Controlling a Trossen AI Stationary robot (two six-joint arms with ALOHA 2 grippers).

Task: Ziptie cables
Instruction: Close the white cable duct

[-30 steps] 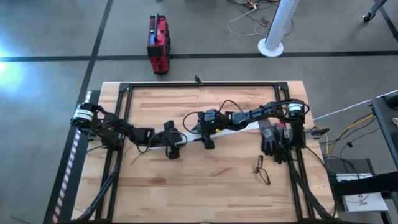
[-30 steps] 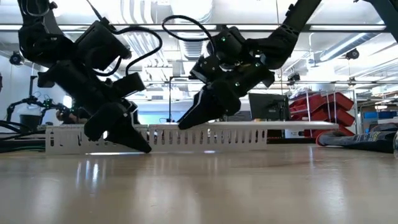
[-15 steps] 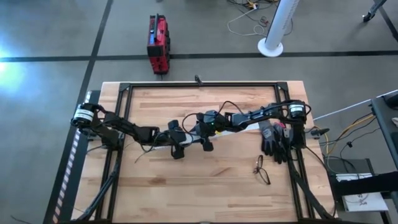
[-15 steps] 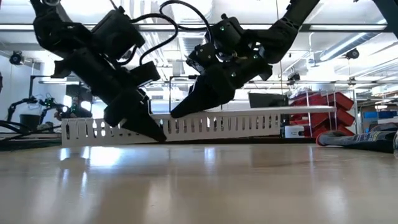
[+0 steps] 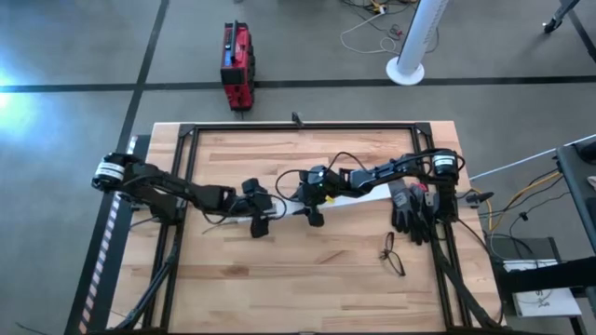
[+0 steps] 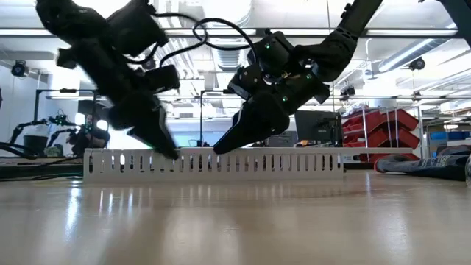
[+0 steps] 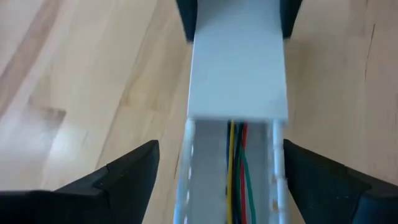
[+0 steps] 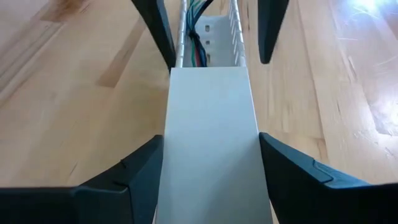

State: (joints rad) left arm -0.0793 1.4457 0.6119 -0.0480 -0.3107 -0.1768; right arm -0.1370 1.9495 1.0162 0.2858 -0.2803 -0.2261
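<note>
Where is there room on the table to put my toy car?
The bare wood near the front edge of the wooden table, left of the eyeglasses, is free, as is the back strip. The middle is crowded: both grippers straddle the white slotted cable duct, black gloves at right.

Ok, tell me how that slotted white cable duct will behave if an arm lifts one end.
The cable duct is long, thin-walled and slotted, so probably light and slightly flexible. Its cover spans only part, so the loose wires may spill out.

Grey floor (image 5: 74, 46) (dark seams), white post (image 5: 416, 37)
</note>
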